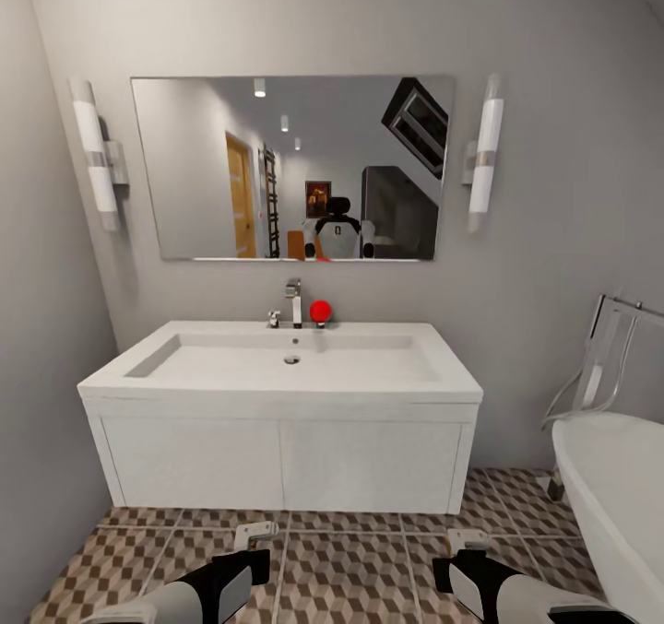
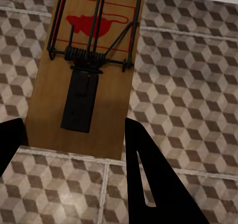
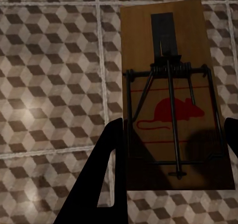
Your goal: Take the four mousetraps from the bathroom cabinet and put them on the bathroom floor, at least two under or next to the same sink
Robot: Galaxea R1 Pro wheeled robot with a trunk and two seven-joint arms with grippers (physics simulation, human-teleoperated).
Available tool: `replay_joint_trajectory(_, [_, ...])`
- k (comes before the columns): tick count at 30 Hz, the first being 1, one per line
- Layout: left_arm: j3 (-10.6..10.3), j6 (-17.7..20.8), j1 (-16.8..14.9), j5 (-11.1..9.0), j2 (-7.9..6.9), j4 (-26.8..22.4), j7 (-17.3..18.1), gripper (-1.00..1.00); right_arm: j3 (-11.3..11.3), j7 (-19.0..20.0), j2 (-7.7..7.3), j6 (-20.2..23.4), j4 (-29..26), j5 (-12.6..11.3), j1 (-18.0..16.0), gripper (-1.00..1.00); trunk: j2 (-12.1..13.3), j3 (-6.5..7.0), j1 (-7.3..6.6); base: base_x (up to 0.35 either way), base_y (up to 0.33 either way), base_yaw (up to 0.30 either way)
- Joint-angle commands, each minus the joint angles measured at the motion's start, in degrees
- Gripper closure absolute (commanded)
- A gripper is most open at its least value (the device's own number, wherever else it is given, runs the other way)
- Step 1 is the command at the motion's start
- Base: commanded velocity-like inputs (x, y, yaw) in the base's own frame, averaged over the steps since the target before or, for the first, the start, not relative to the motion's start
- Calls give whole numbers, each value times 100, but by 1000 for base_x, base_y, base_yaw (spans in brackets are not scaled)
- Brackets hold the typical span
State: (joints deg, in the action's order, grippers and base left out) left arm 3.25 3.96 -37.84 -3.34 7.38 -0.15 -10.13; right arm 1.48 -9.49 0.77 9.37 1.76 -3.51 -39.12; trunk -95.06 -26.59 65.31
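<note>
The robot is facing the sink (image 1: 281, 394), which is hanging on the wall with a low gap showing beneath it above the bathroom floor (image 1: 369, 559). A grey wall is closing in on the left and the bathtub (image 1: 613, 495) is crowding the right, leaving a tiled strip in front.

Both arms are cut off by the lower edge of the head view, so the grips are hard to read there.

The left gripper (image 2: 74, 139) is holding a mousetrap (image 2: 91, 65) between its dark fingers (image 2: 148, 174), the board running forward past the tips. The right gripper (image 3: 173, 149) is, as far as it shows, clamping a second mousetrap (image 3: 171, 95) likewise.
</note>
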Motion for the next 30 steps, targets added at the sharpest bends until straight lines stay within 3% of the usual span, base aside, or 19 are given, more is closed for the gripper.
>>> replay_joint_trajectory(1, [27, 17, -4, -18, 1, -2, -15, 100, 19, -20, 2, 5, 8, -35, -8, 100, -45, -25, 22, 0, 0, 0])
replay_joint_trajectory(30, [27, 15, -4, -18, 0, -2, -24, 100, 27, -19, 6, -5, 8, -31, -8, 100, -1208, -545, 659, 0, 0, 0])
